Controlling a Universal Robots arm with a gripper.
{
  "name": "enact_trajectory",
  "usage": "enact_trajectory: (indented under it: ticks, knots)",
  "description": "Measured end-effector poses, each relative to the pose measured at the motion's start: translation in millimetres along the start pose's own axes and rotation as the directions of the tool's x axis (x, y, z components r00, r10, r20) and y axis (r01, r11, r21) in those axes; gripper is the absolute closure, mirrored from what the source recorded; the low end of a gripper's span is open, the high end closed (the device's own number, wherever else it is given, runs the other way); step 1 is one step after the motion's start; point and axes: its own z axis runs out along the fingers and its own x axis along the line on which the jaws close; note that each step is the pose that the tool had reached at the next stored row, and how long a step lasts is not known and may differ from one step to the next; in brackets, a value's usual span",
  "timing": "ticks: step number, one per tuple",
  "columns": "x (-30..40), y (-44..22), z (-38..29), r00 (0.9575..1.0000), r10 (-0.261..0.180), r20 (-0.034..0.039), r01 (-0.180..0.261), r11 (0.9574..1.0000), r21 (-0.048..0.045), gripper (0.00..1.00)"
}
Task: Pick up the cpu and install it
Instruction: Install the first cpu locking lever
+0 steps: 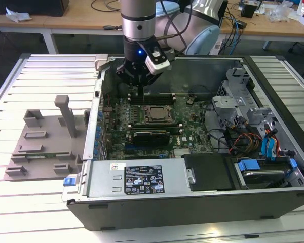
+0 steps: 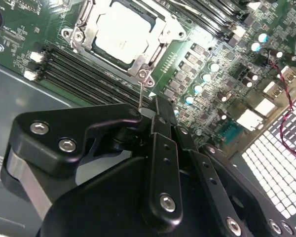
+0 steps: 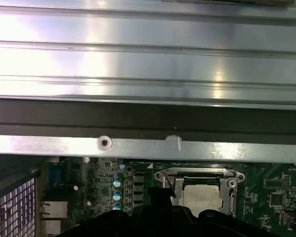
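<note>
the cpu [image 1: 155, 114] sits flat in its socket on the green motherboard [image 1: 192, 132], inside the open pc case [image 1: 142, 200]. its pale silver top shows in both wrist views [image 2: 124, 30] [image 3: 201, 195], ringed by the metal socket frame [image 2: 153, 58] w/ screws at the corners. black ram slots [image 2: 84, 74] run alongside the socket, and a long black card [image 1: 151, 135] lies just in front of it in the exterior view. the gripper [image 1: 140, 80] hangs above the board just behind the socket, not touching the cpu, nothing seen held in it. in the second wrist view the black gripper linkage [image 2: 158, 163] looks drawn together, w/ the socket's thin metal lever standing up from the frame's corner beside it, but can't tell for sure whether the jaws are closed. the case lies on its side on a slatted metal table [image 1: 45, 76]. on the exterior view's left, beside the case, is a grey plastic tray [image 1: 40, 147] w/ raised blocks. on the exterior view's right the case holds drive bays w/ blue tabs [image 1: 248, 166] and bundled cables [image 1: 243, 139].
</note>
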Motion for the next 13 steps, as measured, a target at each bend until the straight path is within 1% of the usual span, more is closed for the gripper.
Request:
enact_trajectory:
  ticks: [3, 5, 9, 11, 13]
  knots:
    - [-7.7, 0.0, 2.0, 1.0, -0.001, -0.0009, 0.001, 1.0, 0.0, 0.89]
    - [-10.8, 0.1, 2.3, 1.0, -0.001, -0.0009, 0.001, 1.0, -0.0001, 0.89]
    - [-13.4, 0.3, 4.7, 1.0, -0.005, -0.001, 0.005, 1.0, -0.0001, 0.89]
    - [-14.7, 0.6, 8.0, 1.0, -0.009, -0.001, 0.009, 1.0, -0.0004, 0.89]
    - [-17.4, 1.6, 12.3, 0.9999, -0.014, -0.0016, 0.014, 0.9999, -0.0003, 0.89]
